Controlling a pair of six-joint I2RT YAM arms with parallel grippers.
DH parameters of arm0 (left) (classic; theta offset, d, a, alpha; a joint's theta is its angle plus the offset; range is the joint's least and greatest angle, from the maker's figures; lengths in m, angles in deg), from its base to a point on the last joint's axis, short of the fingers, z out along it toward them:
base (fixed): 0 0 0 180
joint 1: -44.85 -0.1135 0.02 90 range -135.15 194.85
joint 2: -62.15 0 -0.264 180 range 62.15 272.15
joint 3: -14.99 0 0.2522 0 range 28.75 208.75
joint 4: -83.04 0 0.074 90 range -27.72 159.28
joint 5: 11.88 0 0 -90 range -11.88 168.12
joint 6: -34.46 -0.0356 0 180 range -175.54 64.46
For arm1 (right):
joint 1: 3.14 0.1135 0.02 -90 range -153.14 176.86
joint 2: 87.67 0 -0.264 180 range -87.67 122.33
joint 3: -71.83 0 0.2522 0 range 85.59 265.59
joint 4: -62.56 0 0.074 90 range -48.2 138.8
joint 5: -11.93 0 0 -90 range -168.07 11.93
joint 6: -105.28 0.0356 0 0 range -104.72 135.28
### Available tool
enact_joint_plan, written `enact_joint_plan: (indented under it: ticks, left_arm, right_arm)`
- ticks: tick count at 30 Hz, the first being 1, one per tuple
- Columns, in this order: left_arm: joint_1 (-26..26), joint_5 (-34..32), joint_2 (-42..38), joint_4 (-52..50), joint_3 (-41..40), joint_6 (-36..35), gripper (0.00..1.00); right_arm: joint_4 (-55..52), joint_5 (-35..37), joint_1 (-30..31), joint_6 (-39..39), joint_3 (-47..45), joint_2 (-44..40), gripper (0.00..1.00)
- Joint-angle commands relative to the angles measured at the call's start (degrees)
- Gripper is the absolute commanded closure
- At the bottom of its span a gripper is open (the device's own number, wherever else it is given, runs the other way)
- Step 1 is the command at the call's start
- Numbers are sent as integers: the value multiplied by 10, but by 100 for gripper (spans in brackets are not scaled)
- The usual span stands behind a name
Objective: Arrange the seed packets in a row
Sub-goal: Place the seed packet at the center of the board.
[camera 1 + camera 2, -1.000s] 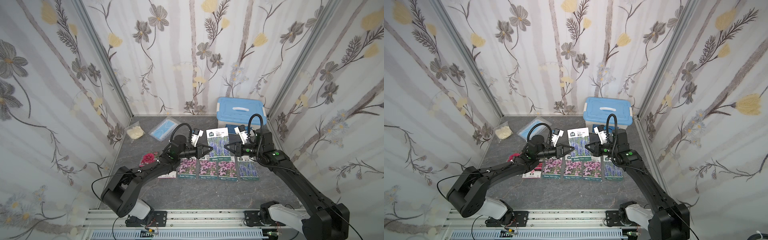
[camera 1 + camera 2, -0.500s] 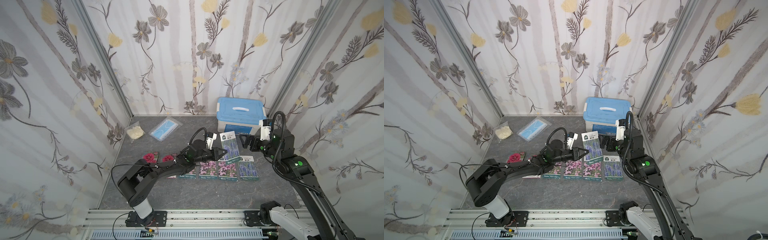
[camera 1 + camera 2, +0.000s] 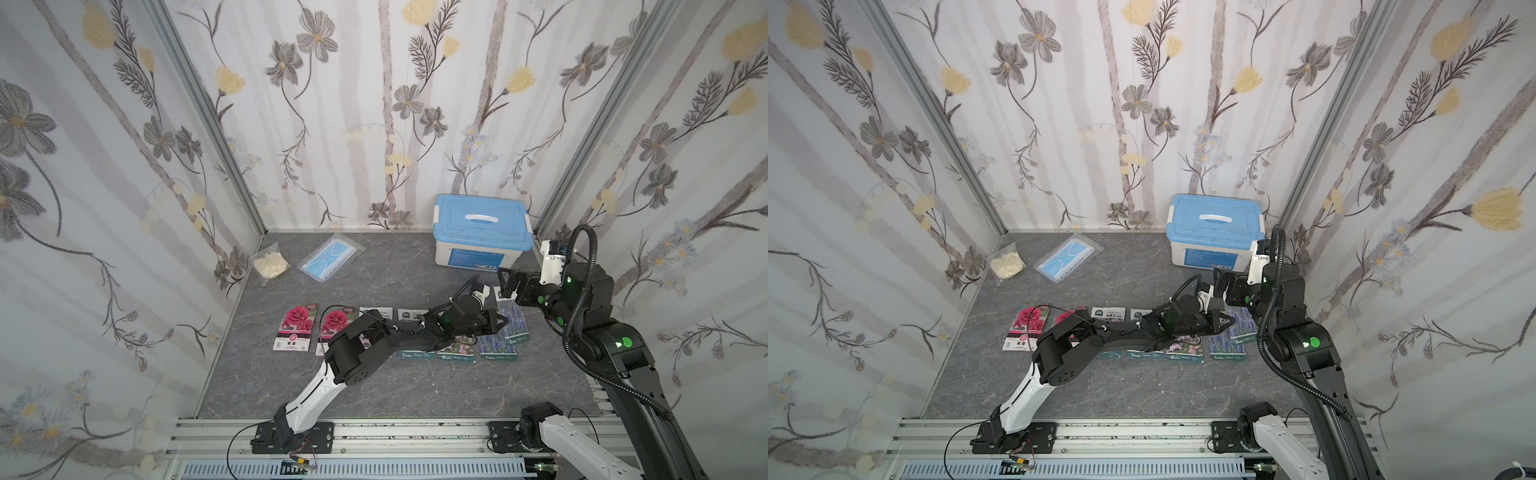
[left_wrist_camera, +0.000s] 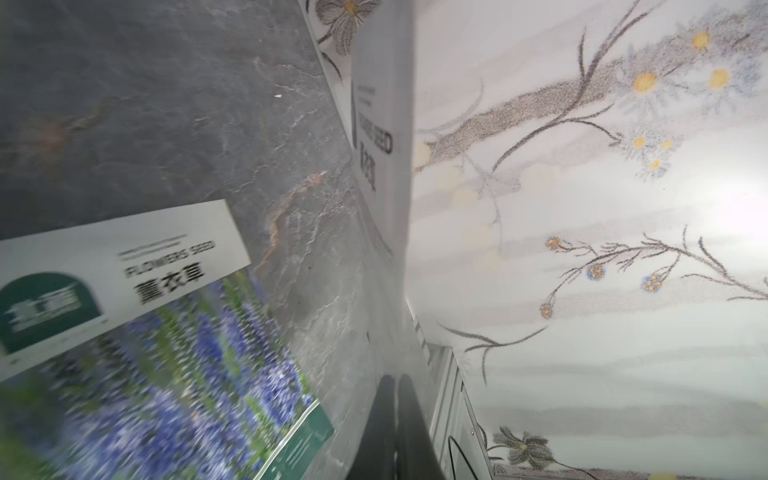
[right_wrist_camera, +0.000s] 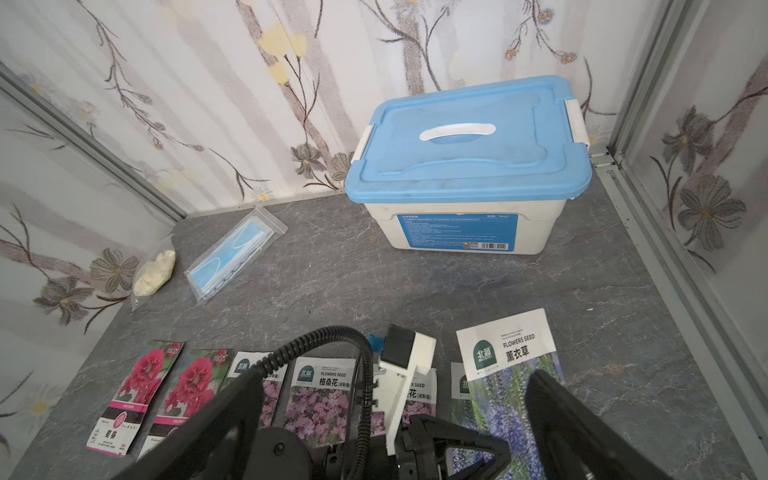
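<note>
The left gripper (image 3: 500, 322) is clamped on a lavender seed packet (image 3: 515, 321) — a second ago it shared that packet with the right gripper (image 3: 508, 284) above the middle of the row. Now the packet juts past its closed tips at the row's end, partly over the other lavender packet (image 3: 496, 347) below the jaws. The right gripper has let go and drawn back toward the blue-lidded box (image 3: 482, 232) — jaws spread wide, nothing between them. The remaining seed packets (image 3: 296, 328) lie in line behind the left jaws.
</note>
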Motion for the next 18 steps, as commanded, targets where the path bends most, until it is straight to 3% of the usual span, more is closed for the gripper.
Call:
enact_joint_plan:
  ticks: [1,9,18]
  left_arm:
    - [5,-12,44,-56,64,4,100]
    - [20,7,156,-142,236,24,100]
    - [28,16,207,-209,315,44,100]
  right_arm:
    - [-4,28,-3,-8,-4,4,0]
    - [-2,43,-7,-6,-10,-2,0]
    - [6,48,-11,-1,-33,-21,0]
